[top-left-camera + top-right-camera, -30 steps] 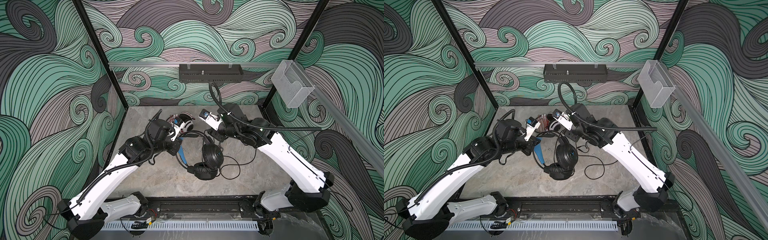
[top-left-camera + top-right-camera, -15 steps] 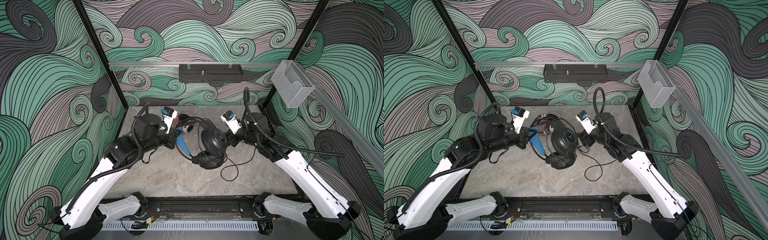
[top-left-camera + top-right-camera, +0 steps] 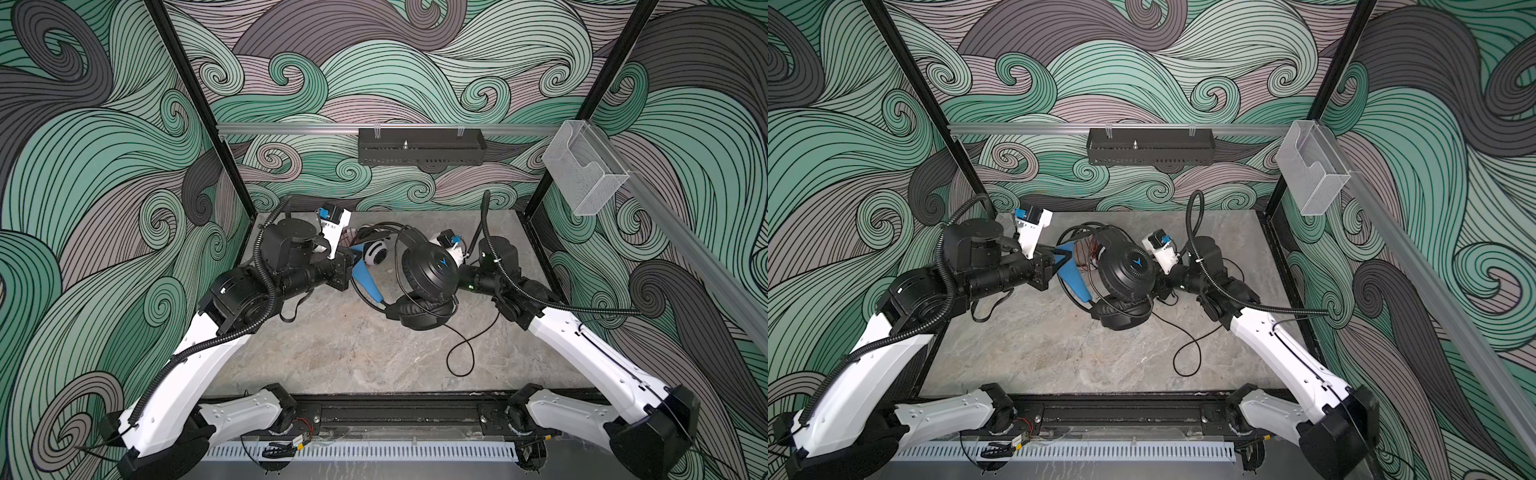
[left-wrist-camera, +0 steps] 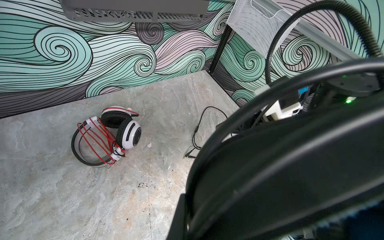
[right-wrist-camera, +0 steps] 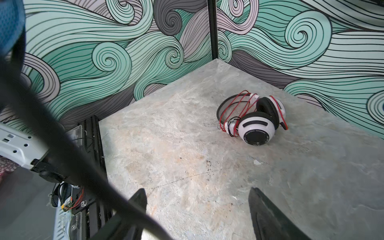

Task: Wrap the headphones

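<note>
Jaws of the left hand (image 3: 1059, 257) are clamped on the blue-lined band of the black headphones (image 3: 430, 270). Behind the black headphones, the white headphones (image 4: 128, 133) are laid on the counter (image 3: 353, 353), red cord (image 4: 93, 135) wound round their band. Right of the black headphones, the right hand (image 5: 197, 193) is spread wide, nothing gripped.

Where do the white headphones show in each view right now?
In a top view: white headphones near the back wall.
In a top view: mostly hidden behind the black headphones.
Left wrist: white headphones on the table, near that wall.
Right wrist: white headphones, likewise.
Shared landmark: the swirl-patterned back wall.
</note>
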Motion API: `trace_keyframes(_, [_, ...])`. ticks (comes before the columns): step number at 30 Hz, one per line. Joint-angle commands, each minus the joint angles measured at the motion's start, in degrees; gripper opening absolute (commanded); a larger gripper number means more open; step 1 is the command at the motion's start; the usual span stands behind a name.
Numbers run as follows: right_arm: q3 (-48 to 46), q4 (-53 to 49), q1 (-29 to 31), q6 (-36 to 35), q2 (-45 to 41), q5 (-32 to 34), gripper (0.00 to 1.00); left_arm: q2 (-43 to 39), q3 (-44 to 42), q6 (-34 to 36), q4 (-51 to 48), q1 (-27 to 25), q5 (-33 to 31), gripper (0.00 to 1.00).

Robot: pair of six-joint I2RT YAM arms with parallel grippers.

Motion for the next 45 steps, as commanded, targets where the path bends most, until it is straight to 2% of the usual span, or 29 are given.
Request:
trace_keyframes(1, [-1.9,5.1,-0.1,2.7,0.7,-3.7,0.72,-0.4,3.9,-3.3,3.3,-0.1,-0.5,0.0])
trace_keyframes(9, [-7.6,8.0,-0.1,5.9,-0.5,-4.3,0.44,1.7,8.5,-5.2,1.3,0.1,-5.8,0.0])
trace_keyframes(12, [-9.1,8.3,-0.1,6.4,-0.9,-4.1,0.35,1.9,8.9,-6.4,1.8,0.8,-6.0,0.0])
trace_keyframes(23, [-14.1,12.2,0.0,10.0,-1.8,-4.7,0.3,1.6,7.8,-10.4,4.9,3.4,-3.2,0.0])
trace_keyframes(31, [-12.5,7.4,0.8,6.5,-1.8,-3.2,0.0,1.0,6.8,-14.5,7.0,6.4,-1.8,0.0])
trace_keyframes(36, [-10.4,-1.3,4.0,1.3,-2.9,4.7,0.0,2.3,7.3,-20.9,9.9,9.1,-2.3,0.0])
trace_keyframes(40, [-10.5,-5.9,8.6,-2.3,-6.2,13.0,0.0,4.1,7.5,-24.8,11.8,10.0,-5.2,0.0])
trace_keyframes(45, [-8.9,-11.3,15.4,-5.8,-8.3,21.6,0.0,5.3,5.5,-26.3,13.1,10.1,-12.8,0.0])
